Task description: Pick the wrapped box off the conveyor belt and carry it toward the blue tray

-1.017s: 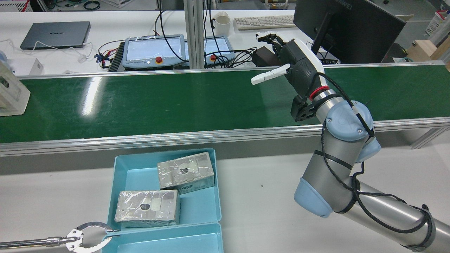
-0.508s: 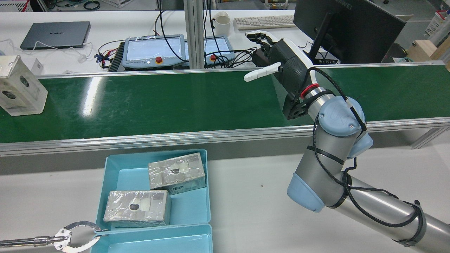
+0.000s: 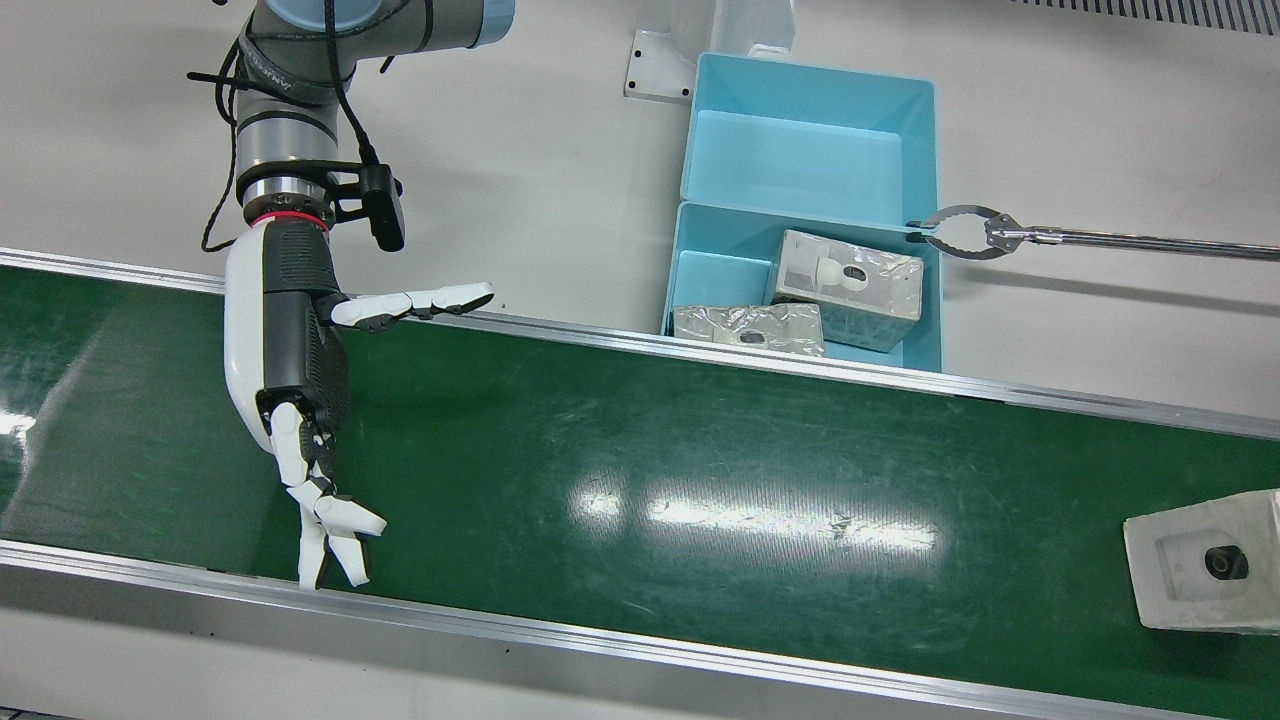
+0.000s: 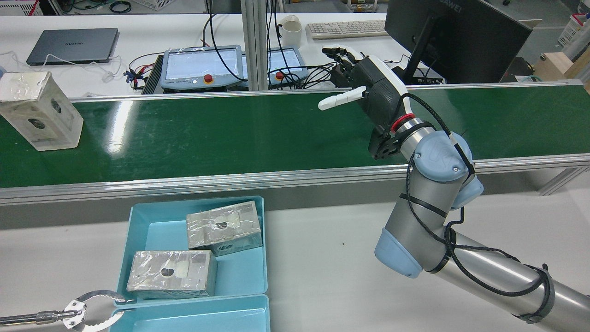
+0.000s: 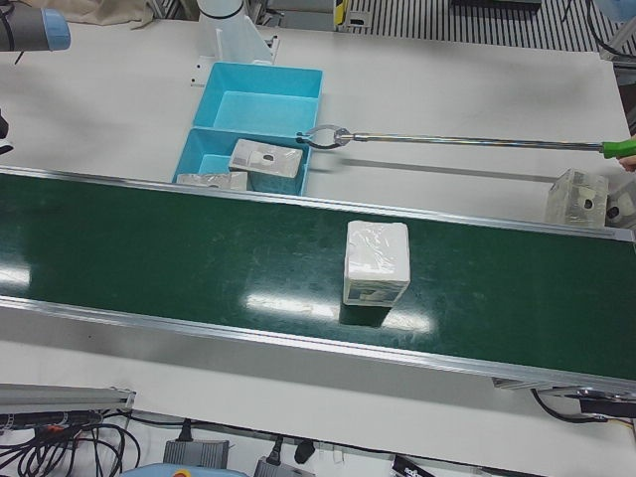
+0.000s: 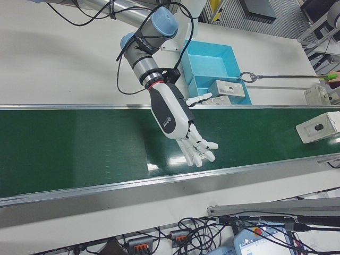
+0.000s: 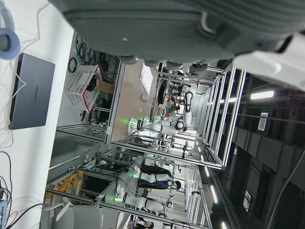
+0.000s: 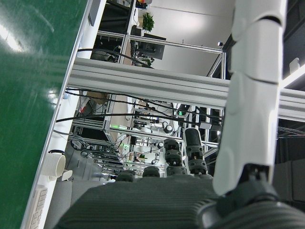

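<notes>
**Film-wrapped box far down the belt, right hand waiting open**

Wrapping on the wrapped box looks like thin glossy film over a rigid white block with round dark holes in its faces; I judge it stiff and fairly light, but slick, so the film may slide or crinkle under the fingers; the best hold would likely be across two opposite flat sides, thumb on one and fingers on the other, clear of the holes. It stands upright on the conveyor belt near the end on the robot's left, well apart from the right hand; that hand hovers over the belt with fingers spread wide and thumb out, holding nothing. The left hand shows only as a dark blur in its own view; I cannot tell how its fingers stand. Green belt surface is smooth and shiny, edged by metal rails. The blue tray sits just beside the near rail and already holds two wrapped boxes, leaving one compartment empty; a long metal grabber touches its divider wall.
</notes>
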Robot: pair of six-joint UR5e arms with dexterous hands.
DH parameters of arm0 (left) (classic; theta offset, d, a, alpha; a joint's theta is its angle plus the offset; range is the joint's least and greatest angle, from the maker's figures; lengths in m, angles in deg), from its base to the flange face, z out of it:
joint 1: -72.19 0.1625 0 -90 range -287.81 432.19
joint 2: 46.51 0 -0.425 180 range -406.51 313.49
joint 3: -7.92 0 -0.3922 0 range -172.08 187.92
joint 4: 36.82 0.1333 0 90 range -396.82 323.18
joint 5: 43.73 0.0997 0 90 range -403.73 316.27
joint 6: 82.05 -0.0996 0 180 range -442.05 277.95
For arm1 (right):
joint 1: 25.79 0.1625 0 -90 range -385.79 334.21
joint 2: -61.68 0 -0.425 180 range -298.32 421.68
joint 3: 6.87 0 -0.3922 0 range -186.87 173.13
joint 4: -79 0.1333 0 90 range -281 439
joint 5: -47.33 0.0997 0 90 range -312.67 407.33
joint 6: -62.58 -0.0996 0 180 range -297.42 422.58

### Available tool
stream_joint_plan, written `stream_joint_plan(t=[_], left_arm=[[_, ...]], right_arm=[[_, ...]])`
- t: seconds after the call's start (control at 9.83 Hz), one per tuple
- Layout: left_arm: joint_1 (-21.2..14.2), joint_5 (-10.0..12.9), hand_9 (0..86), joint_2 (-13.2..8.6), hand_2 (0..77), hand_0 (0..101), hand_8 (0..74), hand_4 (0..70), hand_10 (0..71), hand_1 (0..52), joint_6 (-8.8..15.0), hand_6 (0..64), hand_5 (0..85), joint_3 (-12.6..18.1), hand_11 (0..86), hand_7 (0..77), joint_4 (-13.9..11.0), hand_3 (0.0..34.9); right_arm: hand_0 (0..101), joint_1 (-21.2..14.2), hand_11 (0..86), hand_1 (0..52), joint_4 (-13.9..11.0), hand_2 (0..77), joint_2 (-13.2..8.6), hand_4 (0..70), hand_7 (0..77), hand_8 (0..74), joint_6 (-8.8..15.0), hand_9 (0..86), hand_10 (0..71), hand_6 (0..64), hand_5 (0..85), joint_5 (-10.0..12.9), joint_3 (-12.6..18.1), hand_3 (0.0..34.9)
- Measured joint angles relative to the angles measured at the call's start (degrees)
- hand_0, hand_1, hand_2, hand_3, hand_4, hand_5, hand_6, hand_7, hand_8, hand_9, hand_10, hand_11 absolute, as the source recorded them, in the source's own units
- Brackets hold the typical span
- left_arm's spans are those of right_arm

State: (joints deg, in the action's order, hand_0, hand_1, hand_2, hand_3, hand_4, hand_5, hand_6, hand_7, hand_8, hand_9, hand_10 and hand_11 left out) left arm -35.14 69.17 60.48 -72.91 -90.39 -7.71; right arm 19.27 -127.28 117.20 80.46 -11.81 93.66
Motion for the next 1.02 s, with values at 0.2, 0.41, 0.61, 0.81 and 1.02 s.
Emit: stream_joint_plan(t=[0.2, 0.41, 0.61, 0.81, 1.02], left_arm=[[0.0, 0.0, 0.0, 0.0, 0.5, 0, 0.5, 0.0, 0.5, 0.0, 0.0, 0.0, 1.1, 0.0, 0.5, 0.5, 0.0, 0.0], [0.0, 0.0, 0.0, 0.0, 0.5, 0, 0.5, 0.0, 0.5, 0.0, 0.0, 0.0, 1.1, 0.0, 0.5, 0.5, 0.0, 0.0], [0.0, 0.0, 0.0, 0.0, 0.5, 0, 0.5, 0.0, 0.5, 0.0, 0.0, 0.0, 1.1, 0.0, 0.5, 0.5, 0.0, 0.0], [0.0, 0.0, 0.0, 0.0, 0.5, 0, 0.5, 0.0, 0.5, 0.0, 0.0, 0.0, 1.1, 0.0, 0.5, 0.0, 0.0, 0.0], [0.0, 0.0, 0.5, 0.0, 0.5, 0, 0.5, 0.0, 0.0, 0.0, 0.0, 0.0, 0.5, 0.0, 0.5, 0.0, 0.0, 0.0]], right_arm=[[48, -0.1, 1.1, 13.6, 0.1, 6.5, -0.2, 0.0, 3.3, 0.0, 0.1, 1.1, 0.0, 2.7, 29.5, 0.1, -0.1, 2.4], [48, -0.2, 1.1, 13.1, 0.2, 7.1, -0.2, 0.0, 3.3, 0.0, 0.1, 1.1, 0.0, 2.7, 29.5, 0.1, -0.1, 2.8], [48, -0.5, 1.1, 13.1, 0.2, 7.1, -0.4, 0.0, 2.7, 0.0, 0.3, 1.1, 0.0, 2.7, 29.5, 0.2, -0.1, 3.3], [48, -0.6, 1.1, 13.1, 0.2, 7.1, -0.4, 0.5, 2.7, 0.0, 0.3, 1.6, 0.0, 2.7, 26.2, 0.2, -0.1, 5.3], [48, -0.6, 1.1, 12.5, 0.2, 6.0, -0.5, 0.5, 2.7, 0.5, 0.3, 1.1, 0.0, 2.7, 28.4, 0.2, -0.2, 5.6]])
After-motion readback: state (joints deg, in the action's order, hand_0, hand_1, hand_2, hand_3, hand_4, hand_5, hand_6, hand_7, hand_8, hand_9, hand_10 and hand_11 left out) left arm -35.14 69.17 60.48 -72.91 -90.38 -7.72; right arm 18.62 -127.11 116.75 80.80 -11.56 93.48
